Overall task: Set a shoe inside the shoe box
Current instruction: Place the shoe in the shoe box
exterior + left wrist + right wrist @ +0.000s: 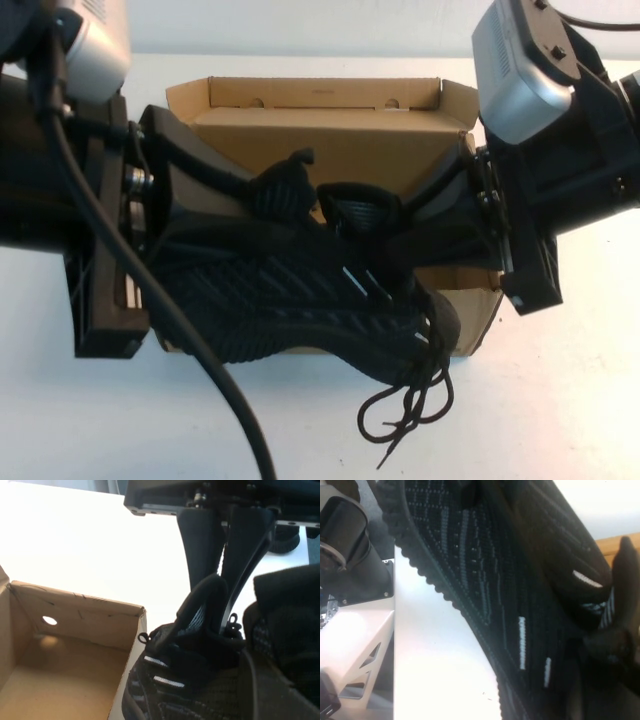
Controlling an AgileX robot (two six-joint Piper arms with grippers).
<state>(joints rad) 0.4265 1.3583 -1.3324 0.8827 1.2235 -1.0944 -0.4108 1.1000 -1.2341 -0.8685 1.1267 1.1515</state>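
Both pincers pinched the shoe (300, 300) at its collar, left pincer (285, 185) and right pincer (365, 210), above the box (330, 110). Lowering level would keep laces inside.

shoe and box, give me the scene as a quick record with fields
shoe: black knit sneaker held above the front edge of the box, sole ridges facing the camera, laces dangling loose
shoe box: brown cardboard box, open, lid flap standing up at the back, inside looks empty
left gripper: at the shoe's collar, fingers shut on the heel fabric
right gripper: reaching in from the right, at the shoe's opening; grip not clear
table: white surface under everything
task state: shoe not yet in the box
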